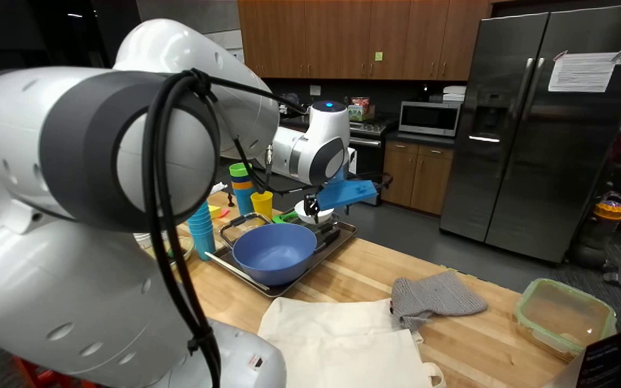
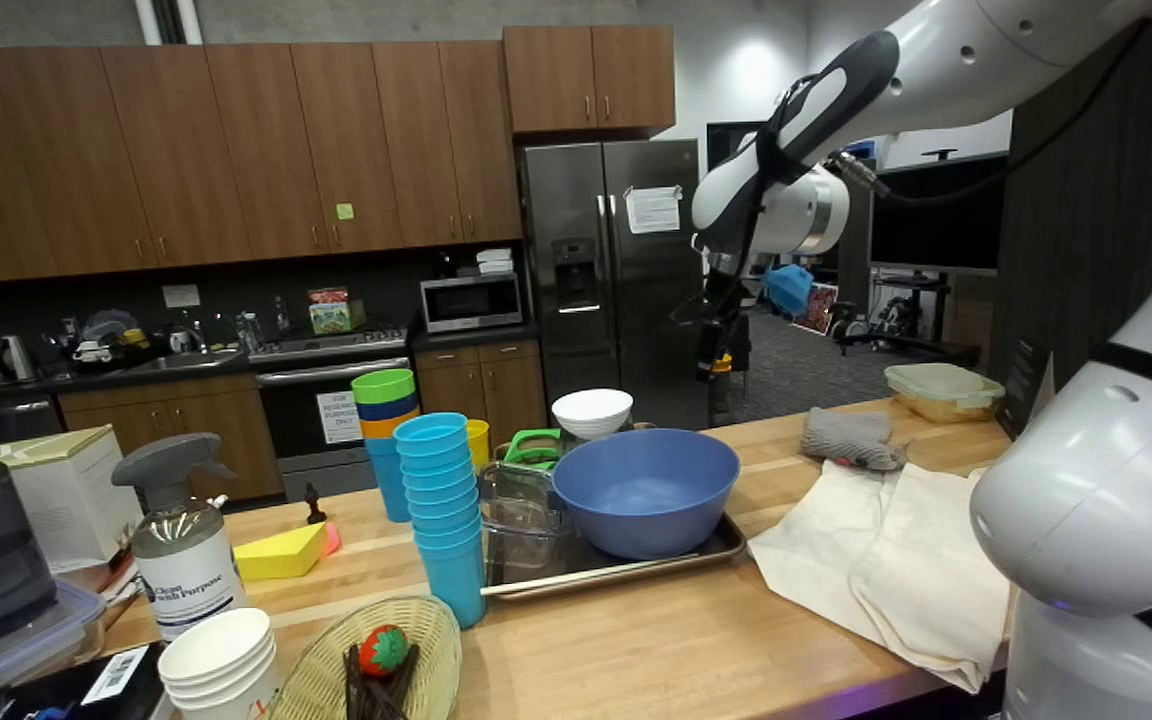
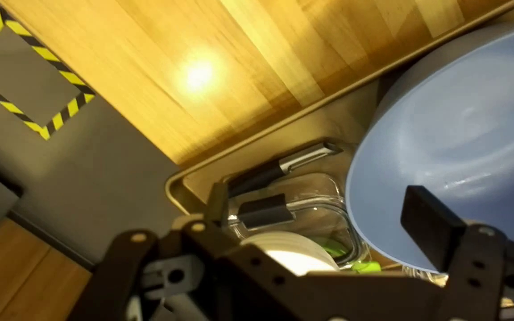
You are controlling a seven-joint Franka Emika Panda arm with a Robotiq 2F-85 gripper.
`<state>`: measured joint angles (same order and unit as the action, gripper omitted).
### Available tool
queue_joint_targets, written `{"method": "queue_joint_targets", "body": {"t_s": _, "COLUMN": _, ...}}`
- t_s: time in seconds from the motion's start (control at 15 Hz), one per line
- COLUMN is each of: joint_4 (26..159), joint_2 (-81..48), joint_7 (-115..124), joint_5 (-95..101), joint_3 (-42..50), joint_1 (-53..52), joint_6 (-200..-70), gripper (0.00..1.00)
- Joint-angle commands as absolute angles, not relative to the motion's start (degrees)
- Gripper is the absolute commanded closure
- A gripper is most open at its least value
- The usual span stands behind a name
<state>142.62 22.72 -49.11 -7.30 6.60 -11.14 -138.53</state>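
Note:
My gripper is open and empty in the wrist view, its two black fingers wide apart. It also shows in both exterior views, above the far end of a dark tray. A large blue bowl sits on the tray; in the wrist view it lies behind the right finger. White stacked bowls show between the fingers in the wrist view, partly hidden by the gripper. Beside them lie a clear container with a dark clip and a black-handled metal utensil.
Stacked light-blue cups, multicoloured cups and a yellow cup stand beside the tray. A wicker basket and spray bottle are nearby. Cream cloth, grey knit cloth and a green-lidded container lie along the table.

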Motion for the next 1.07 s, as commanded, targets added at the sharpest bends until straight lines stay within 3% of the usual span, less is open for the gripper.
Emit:
{"method": "queue_joint_targets", "body": {"t_s": 0.0, "joint_4": 143.75, "joint_2": 24.1, "joint_7": -60.97, "joint_5": -14.09, "joint_3": 9.79, "joint_1": -14.42, "joint_6": -139.83, "gripper": 0.32}}
{"method": "queue_joint_targets", "body": {"t_s": 0.47, "joint_4": 143.05, "joint_2": 23.82, "joint_7": -71.1, "joint_5": -17.41, "joint_3": 9.7, "joint_1": -13.04, "joint_6": -134.74, "gripper": 0.87}}
{"method": "queue_joint_targets", "body": {"t_s": 0.53, "joint_4": 143.08, "joint_2": 23.71, "joint_7": -70.45, "joint_5": -16.79, "joint_3": 9.17, "joint_1": -12.38, "joint_6": -134.33, "gripper": 0.76}}
{"method": "queue_joint_targets", "body": {"t_s": 0.6, "joint_4": 142.99, "joint_2": 23.65, "joint_7": -70.16, "joint_5": -15.95, "joint_3": 8.81, "joint_1": -11.78, "joint_6": -133.5, "gripper": 0.5}}
{"method": "queue_joint_targets", "body": {"t_s": 0.67, "joint_4": 142.94, "joint_2": 22.69, "joint_7": -69.4, "joint_5": -16.72, "joint_3": 8.25, "joint_1": -11.94, "joint_6": -135.18, "gripper": 0.76}}
{"method": "queue_joint_targets", "body": {"t_s": 0.73, "joint_4": 142.95, "joint_2": 22.69, "joint_7": -69.51, "joint_5": -16.69, "joint_3": 8.21, "joint_1": -11.72, "joint_6": -134.61, "gripper": 0.76}}
{"method": "queue_joint_targets", "body": {"t_s": 1.0, "joint_4": 142.95, "joint_2": 22.69, "joint_7": -69.65, "joint_5": -16.67, "joint_3": 8.18, "joint_1": -11.52, "joint_6": -134.3, "gripper": 0.54}}
